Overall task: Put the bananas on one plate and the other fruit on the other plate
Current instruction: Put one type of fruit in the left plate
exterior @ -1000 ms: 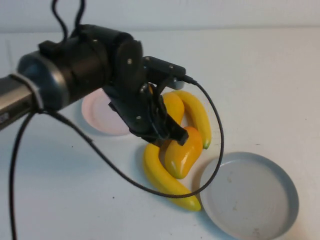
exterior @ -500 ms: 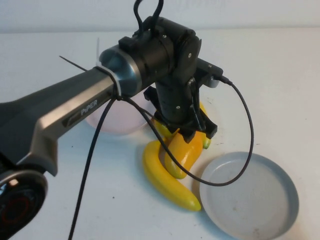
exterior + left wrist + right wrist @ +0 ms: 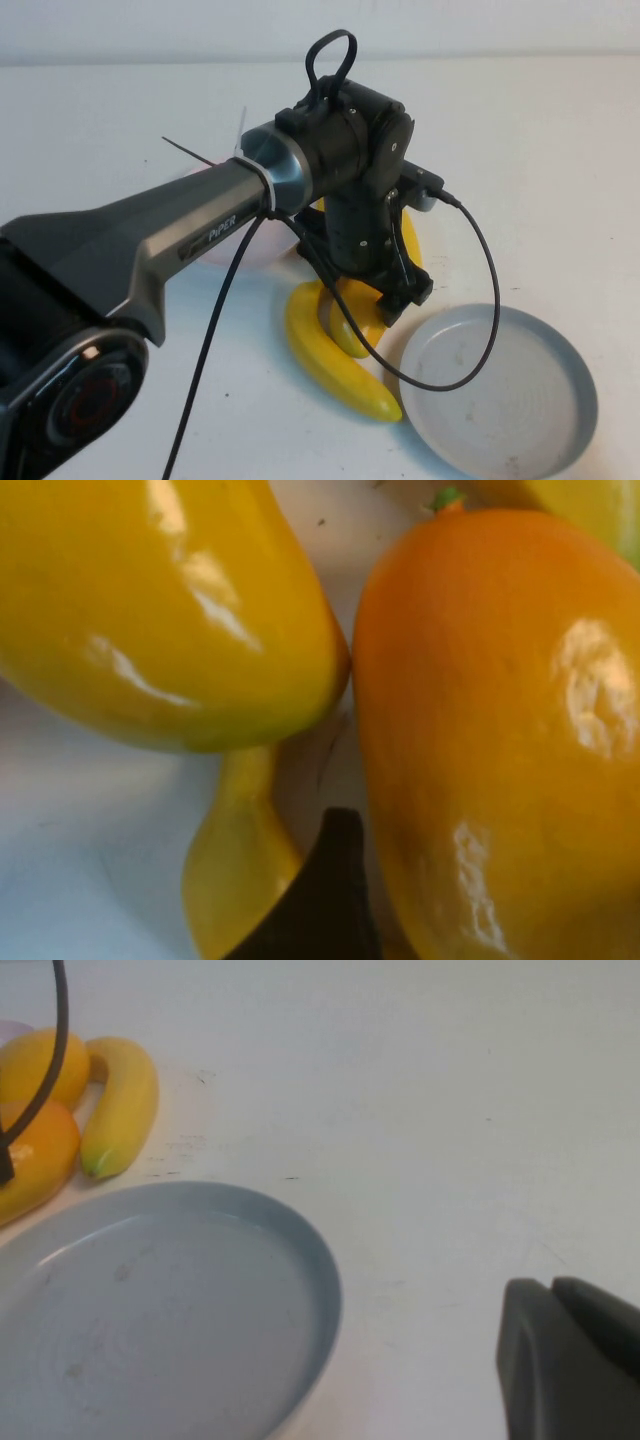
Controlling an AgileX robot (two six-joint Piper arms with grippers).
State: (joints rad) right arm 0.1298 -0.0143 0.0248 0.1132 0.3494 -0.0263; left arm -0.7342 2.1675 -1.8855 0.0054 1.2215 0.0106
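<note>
My left gripper (image 3: 385, 300) is lowered onto the fruit pile, open, with its jaws astride the orange mango (image 3: 352, 312). In the left wrist view one dark finger (image 3: 330, 890) sits beside this mango (image 3: 500, 740); the other finger is hidden. The yellow mango (image 3: 170, 610) lies beside it, and a banana (image 3: 235, 870) lies beneath. The front banana (image 3: 325, 360) lies on the table, and the back banana (image 3: 408, 238) peeks out behind the wrist. The grey-blue plate (image 3: 560, 350) stands empty at the right. The pink plate (image 3: 270, 252) is mostly hidden by the arm. My right gripper (image 3: 565, 1360) is shut, low beside the grey-blue plate (image 3: 170, 1300).
The left arm's black cable (image 3: 480, 300) loops over the grey-blue plate's left part. The long left arm (image 3: 150, 240) crosses the left half of the table. The white table (image 3: 560, 150) stretches away to the right and behind.
The left arm has swung right and stretched out over the pile. Its gripper has come down around the orange mango. The fruit has not moved.
</note>
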